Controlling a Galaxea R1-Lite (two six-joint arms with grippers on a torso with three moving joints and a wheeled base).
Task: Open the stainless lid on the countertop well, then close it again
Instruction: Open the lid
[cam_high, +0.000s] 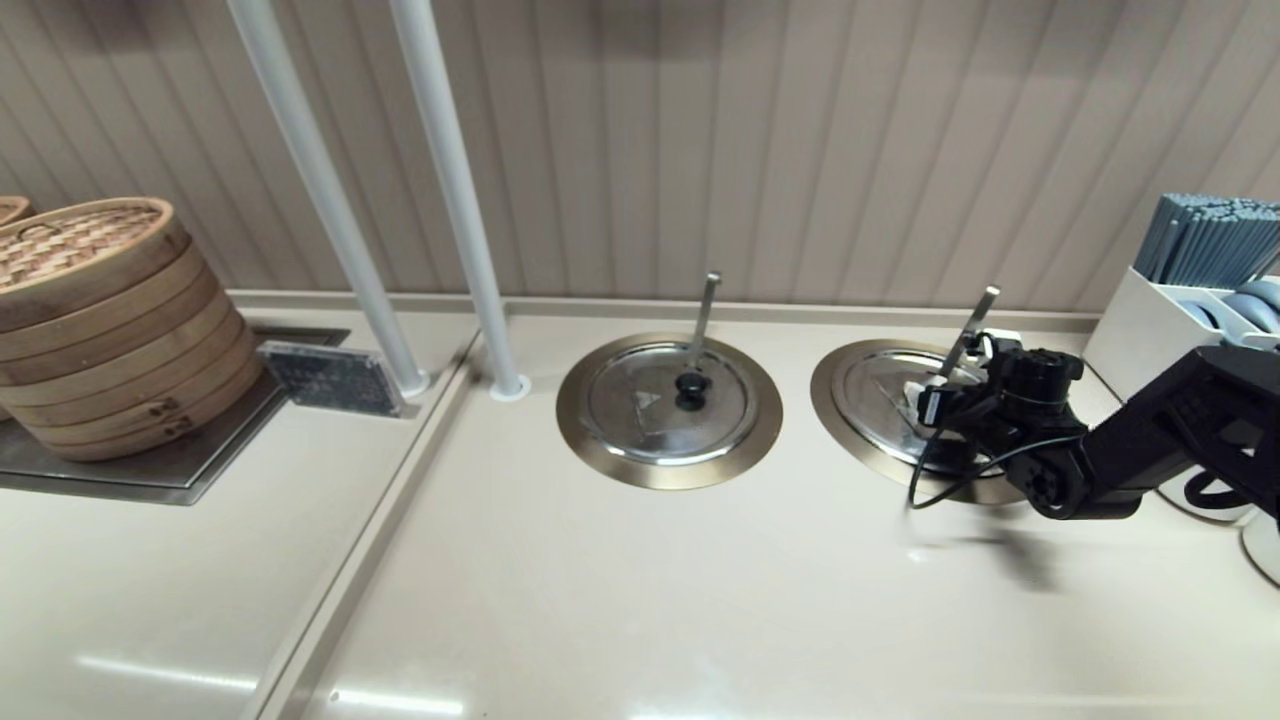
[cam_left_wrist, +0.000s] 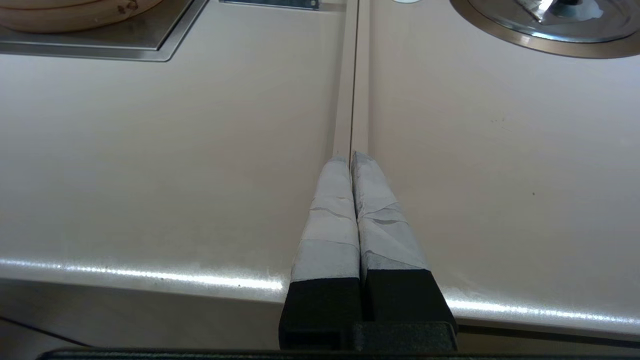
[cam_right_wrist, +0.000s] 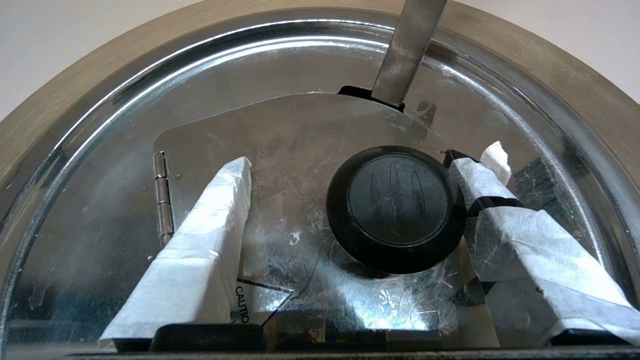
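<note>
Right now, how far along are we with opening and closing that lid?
Nothing is done yet: the lid lies flat on its well. In hand: the right tool is open around the black knob, one finger touching it. Left: grip, lift, lower again. The left tool is parked shut over the counter.

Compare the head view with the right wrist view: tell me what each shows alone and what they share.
Only the head view shows the twin lid with its upright ladle handle, the bamboo steamers, the white poles and the chopstick holder.

Only the right wrist view shows the black knob between the open fingers, one finger touching it, plus a hinge and a caution label.

Both show the right pincer over the stainless lid, the brass-coloured ring and the slanting ladle handle.
</note>
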